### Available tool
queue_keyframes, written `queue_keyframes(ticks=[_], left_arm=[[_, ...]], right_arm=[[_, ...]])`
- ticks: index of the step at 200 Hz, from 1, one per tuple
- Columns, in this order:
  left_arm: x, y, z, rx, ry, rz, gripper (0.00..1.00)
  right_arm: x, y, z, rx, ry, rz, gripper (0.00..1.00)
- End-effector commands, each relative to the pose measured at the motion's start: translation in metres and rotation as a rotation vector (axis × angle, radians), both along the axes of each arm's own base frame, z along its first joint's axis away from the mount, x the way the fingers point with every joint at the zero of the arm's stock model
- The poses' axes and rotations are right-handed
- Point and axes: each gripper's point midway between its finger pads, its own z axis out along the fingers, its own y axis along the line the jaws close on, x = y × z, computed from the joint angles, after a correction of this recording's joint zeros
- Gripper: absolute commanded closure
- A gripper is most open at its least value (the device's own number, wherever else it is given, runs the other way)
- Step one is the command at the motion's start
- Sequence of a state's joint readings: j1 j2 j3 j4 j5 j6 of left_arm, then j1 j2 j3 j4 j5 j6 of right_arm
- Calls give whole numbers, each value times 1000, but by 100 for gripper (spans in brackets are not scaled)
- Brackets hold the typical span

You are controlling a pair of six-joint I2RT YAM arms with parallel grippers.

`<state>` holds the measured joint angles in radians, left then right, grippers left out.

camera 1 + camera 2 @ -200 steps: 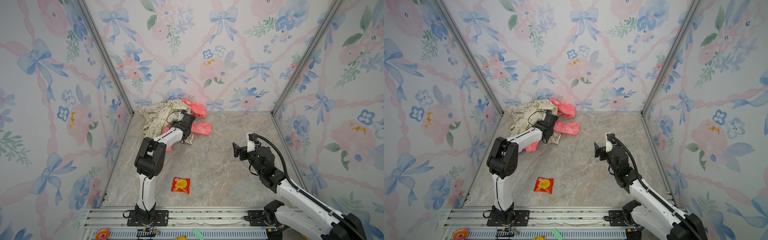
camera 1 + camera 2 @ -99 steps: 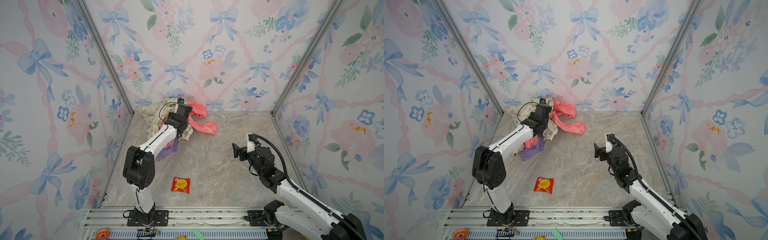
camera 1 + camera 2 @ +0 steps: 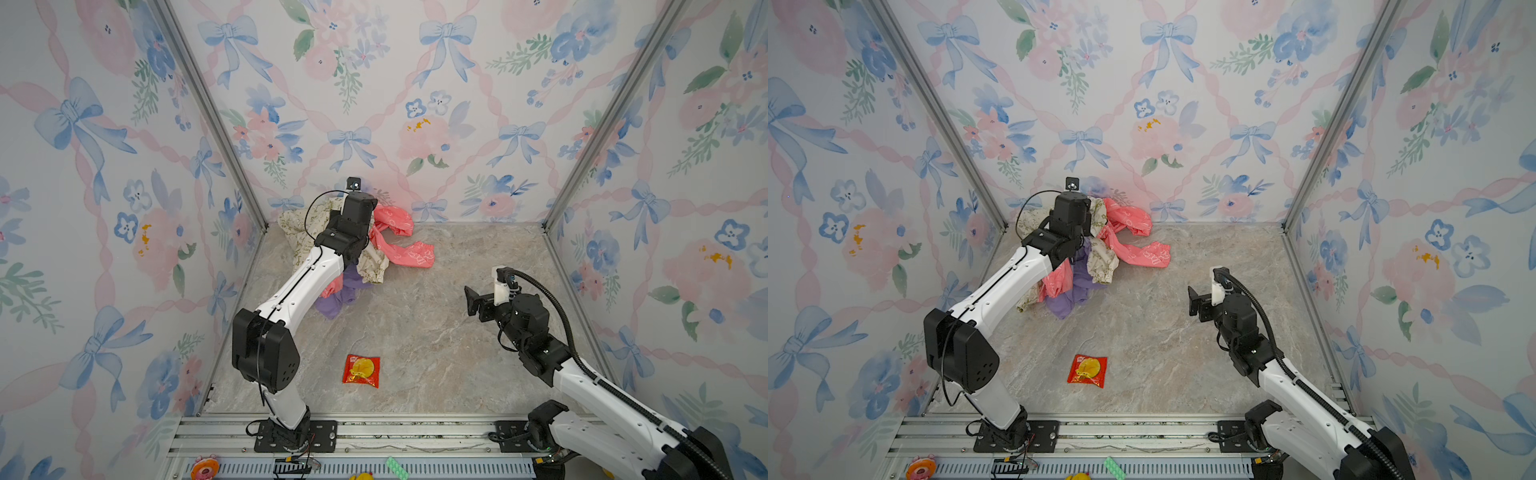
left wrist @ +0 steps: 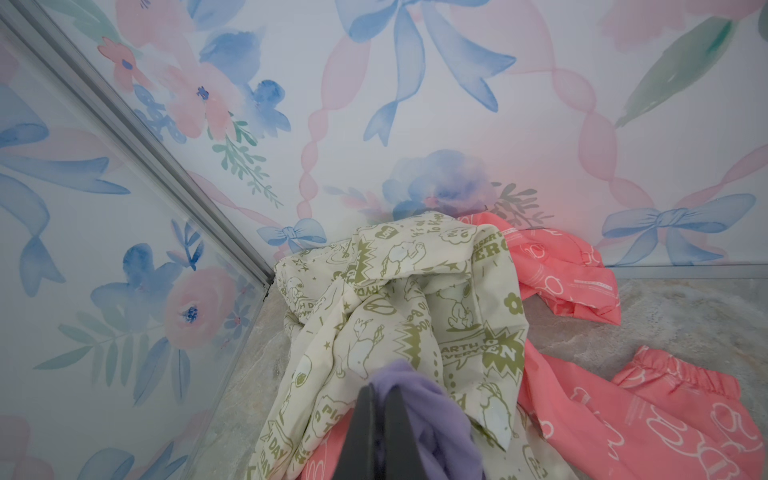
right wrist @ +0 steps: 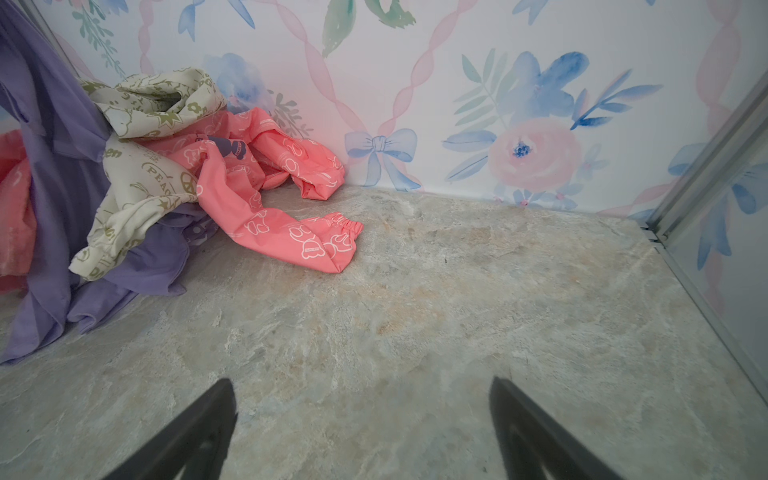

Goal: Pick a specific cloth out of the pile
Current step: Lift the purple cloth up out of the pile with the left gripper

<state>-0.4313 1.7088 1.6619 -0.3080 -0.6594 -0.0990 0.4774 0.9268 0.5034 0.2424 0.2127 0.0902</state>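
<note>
The left gripper [image 4: 380,388], raised over the back left corner, has its dark jaws pressed together on a bunched fold of the plain lavender-purple soft fabric cloth [image 4: 432,415], which hangs from it with its lower folds resting on the floor at the near edge of the pile [image 3: 332,232]. The cream fabric garment with olive-green cartoon print [image 4: 395,299] and the coral-pink fabric garment with white outline print [image 4: 561,266] drape against the cloth, the coral one trailing a cuffed sleeve over the floor. The right gripper [image 5: 361,380] hovers well apart, jaws spread wide with nothing between them, facing the heap. The mottled beige-grey stone-look floor [image 3: 436,332] carries a flat red snack packet with a yellow picture [image 3: 361,370] near the front. Three walls of pale floral wallpaper with blue bows and pink ribbons [image 3: 415,104] meet at slim aluminium corner posts [image 3: 208,112], and a ribbed metal rail [image 3: 415,432] at the front holds both arm bases
</note>
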Motion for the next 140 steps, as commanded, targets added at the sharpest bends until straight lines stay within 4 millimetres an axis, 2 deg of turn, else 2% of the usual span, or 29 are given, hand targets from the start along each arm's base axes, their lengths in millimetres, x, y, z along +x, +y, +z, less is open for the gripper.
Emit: queue_keyframes(ticks=[1, 61, 93, 119, 140], left_arm=[[-15, 3, 78, -137, -188, -14, 100], [-39, -2, 143, -220, -320, -64, 100], [-54, -5, 185, -253, -405, -83, 100], [-65, -21, 210, -267, -451, -122, 100], [-72, -39, 220, -253, -463, -152, 100]], right_arm=[[0, -2, -3, 13, 10, -3, 3], [1, 0, -5, 14, 16, 3, 3], [2, 0, -7, 14, 21, 3, 3], [2, 1, -7, 12, 22, 3, 3], [2, 1, -7, 11, 23, 3, 3]])
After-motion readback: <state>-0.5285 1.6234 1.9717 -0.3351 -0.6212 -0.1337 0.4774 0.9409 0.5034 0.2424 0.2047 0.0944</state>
